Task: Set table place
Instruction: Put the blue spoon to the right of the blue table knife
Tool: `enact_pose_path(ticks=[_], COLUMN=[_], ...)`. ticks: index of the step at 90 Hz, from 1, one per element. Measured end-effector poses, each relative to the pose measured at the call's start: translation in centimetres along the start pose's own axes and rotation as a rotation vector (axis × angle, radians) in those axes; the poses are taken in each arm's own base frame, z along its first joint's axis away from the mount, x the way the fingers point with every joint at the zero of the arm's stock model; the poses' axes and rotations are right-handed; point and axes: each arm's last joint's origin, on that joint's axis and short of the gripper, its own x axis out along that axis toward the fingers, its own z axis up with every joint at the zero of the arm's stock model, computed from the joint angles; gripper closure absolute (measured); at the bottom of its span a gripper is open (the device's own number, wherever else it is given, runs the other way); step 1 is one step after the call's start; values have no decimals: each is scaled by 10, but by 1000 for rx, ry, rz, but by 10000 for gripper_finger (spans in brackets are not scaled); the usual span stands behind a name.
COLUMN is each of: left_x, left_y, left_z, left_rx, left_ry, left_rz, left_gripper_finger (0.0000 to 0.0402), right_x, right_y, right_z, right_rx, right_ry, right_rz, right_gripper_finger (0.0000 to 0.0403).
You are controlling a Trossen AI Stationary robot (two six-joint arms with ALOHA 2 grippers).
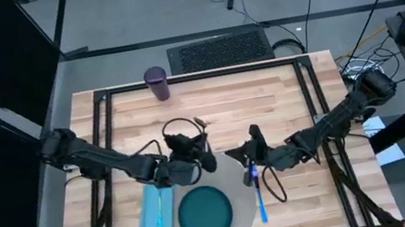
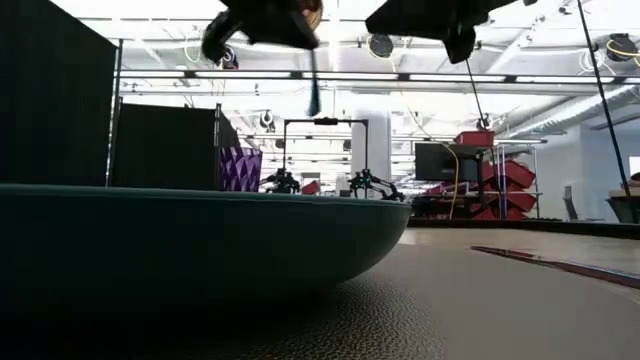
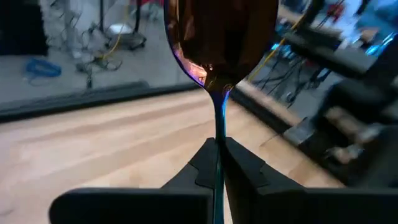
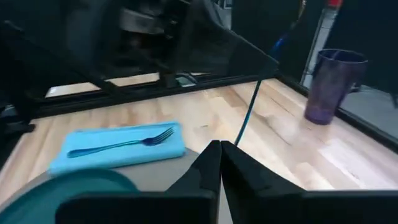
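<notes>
Bench [image 1: 264,87] | grey mat [image 1: 241,221] near front edge, teal plate [image 1: 205,214] on it | napkin [image 1: 158,210] with fork [image 4: 121,144] left of plate, knife [image 1: 260,194] right | purple cup [image 1: 156,83] still at back | my left hand [image 1: 194,164] grips spoon [image 3: 219,43] aloft | my right hand [image 1: 244,154] pinched shut, empty

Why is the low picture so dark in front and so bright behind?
Low view: the teal plate sits right before the camera with the bright ceiling behind it, so it shows as a dark shape. Left wrist view: the spoon in the shut left tool mirrors the room darkly in its bowl. High view: the table is lit evenly.
</notes>
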Motion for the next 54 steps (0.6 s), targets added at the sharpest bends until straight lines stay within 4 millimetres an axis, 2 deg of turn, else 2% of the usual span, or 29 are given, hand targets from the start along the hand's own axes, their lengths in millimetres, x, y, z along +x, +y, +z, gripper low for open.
enact_pose_path(ticks=[22,54], left_x=[-3,-2], left_y=[-11,-10], left_z=[12,11], left_rx=[-32,-17], left_ry=[-71,-55], left_rz=[-77,-84], left_gripper_finger=[401,401], right_x=[10,21], right_y=[-13,-23], right_z=[3,7], right_rx=[-35,28], right_ry=[-6,-2], right_rz=[-49,17], right_gripper_finger=[390,285])
